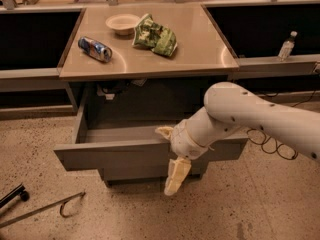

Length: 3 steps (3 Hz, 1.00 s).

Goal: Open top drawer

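Speckled floor, bent metal rod (50,209) at lower left, white arm from the right, gripper (165,160) at the front panel of the top drawer (110,156), fingers spread wide, one seemingly over the panel's upper edge, drawer pulled well out beneath the table (200,49), blue can (95,49), pale bowl (122,23), green snack bag (156,35) on top.

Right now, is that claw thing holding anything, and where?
Nothing looks clamped. The gripper is open at the front of the top drawer: one finger at its top edge, the other hanging below.

Top drawer (110,156) pulled open, gripper (171,155) at its front panel — fingers (176,176) spread, can (95,49) and bowl (122,23) on countertop (200,49)
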{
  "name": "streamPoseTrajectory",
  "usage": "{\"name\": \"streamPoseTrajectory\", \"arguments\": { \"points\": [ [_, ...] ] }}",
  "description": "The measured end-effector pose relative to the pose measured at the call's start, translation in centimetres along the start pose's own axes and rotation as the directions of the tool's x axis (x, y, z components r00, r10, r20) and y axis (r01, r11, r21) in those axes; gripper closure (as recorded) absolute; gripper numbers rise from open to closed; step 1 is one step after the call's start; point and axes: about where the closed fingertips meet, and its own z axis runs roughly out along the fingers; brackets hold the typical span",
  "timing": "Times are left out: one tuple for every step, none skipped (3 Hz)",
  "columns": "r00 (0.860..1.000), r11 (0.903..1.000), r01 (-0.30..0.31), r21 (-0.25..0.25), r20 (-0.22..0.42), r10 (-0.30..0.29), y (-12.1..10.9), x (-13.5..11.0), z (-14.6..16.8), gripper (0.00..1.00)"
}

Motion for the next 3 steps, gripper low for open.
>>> {"name": "streamPoseTrajectory", "arguments": {
  "points": [
    [0.999, 0.9986, 0.052, 0.002, 0.003, -0.052, -4.1, -1.2, 1.7, 0.00],
    [0.997, 0.9936, 0.079, -0.081, 0.013, -0.078, -5.5, -2.0, 4.8, 0.00],
    [0.997, 0.9774, 0.072, -0.199, 0.039, -0.065, -2.1, -2.4, 6.6, 0.00]
  ]
}}
